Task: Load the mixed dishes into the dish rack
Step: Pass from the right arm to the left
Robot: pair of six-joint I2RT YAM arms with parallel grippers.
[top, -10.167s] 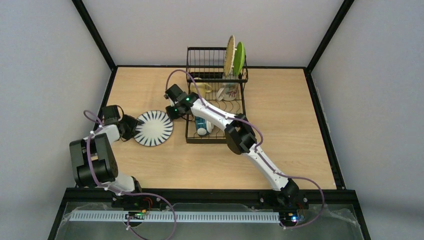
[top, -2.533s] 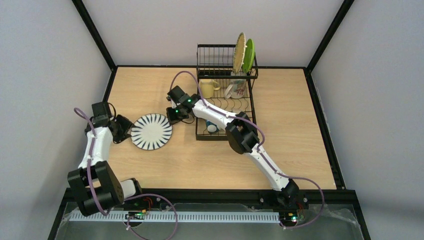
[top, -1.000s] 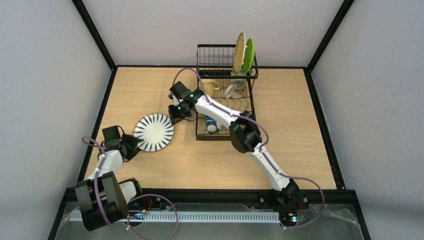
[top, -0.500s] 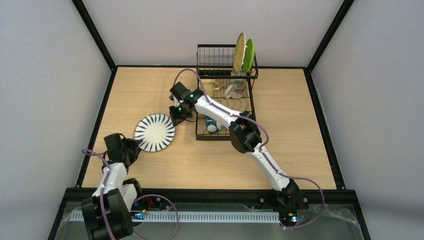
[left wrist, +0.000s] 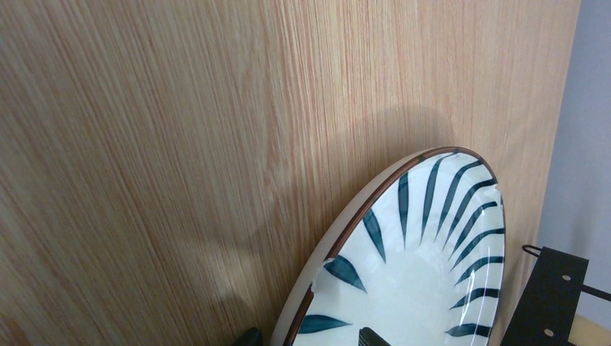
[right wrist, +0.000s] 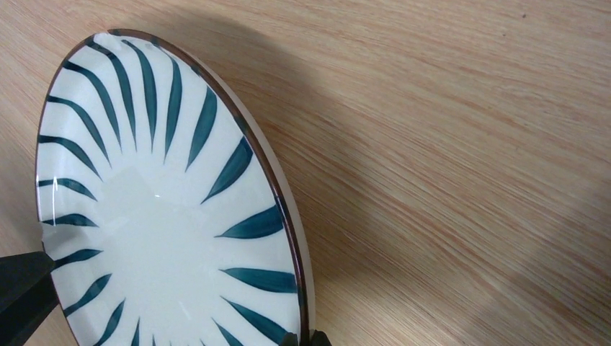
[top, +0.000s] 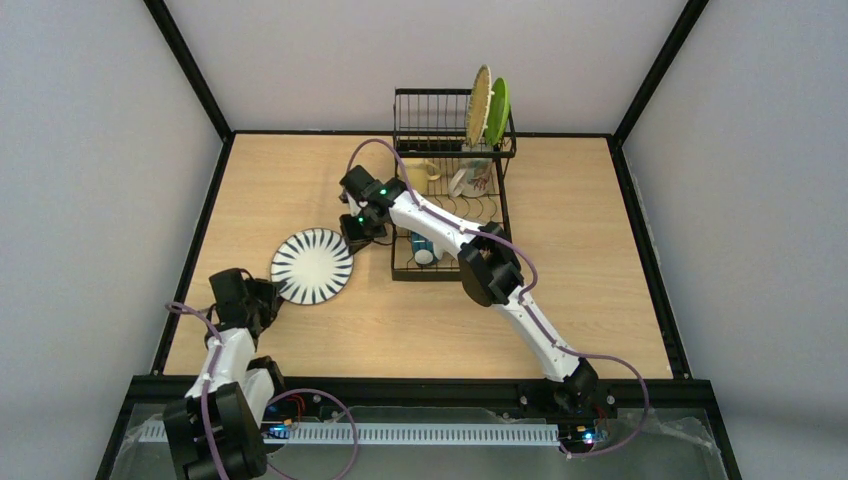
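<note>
Loading looks nearly finished, judging by how things lie. Only one dish sits out on the worktop (top: pixel 600 260). The rest are in the rack (top: pixel 430 115), which stands at the back, right of centre, with its tall end toward the rear wall. The right arm (top: pixel 500 285) stretches diagonally across the rack's near right corner. The left arm (top: pixel 225 350) is folded low at the worktop's near left corner.

In the tall end the tan plate (top: pixel 479 105) and green plate (top: pixel 498 110) stand upright side by side. The striped plate (top: pixel 312 266) is the piece left: it is just left of the rack, between the two arms. Both wrist views suggest it is tipped up off the wood, with a shadow beneath it. In the rack's low part are a white patterned mug, a blue bowl (top: pixel 422 250) nearer the front, and a yellow mug (top: pixel 424 172) toward the back.

The right fingers (right wrist: pixel 290 339) are together, clamped on the striped plate's rim on the rack side. The left fingers (left wrist: pixel 249 336) stand apart, one on each side of the opposite rim, and are not visibly pressing it.

As for room, bare wood lies open to the left of the plate and behind it. The rack's left wall is just beside the right fingers, so the plate would probably have to rise over that edge. The wire hoops in the middle of the rack look free, though the right arm covers part of them.
</note>
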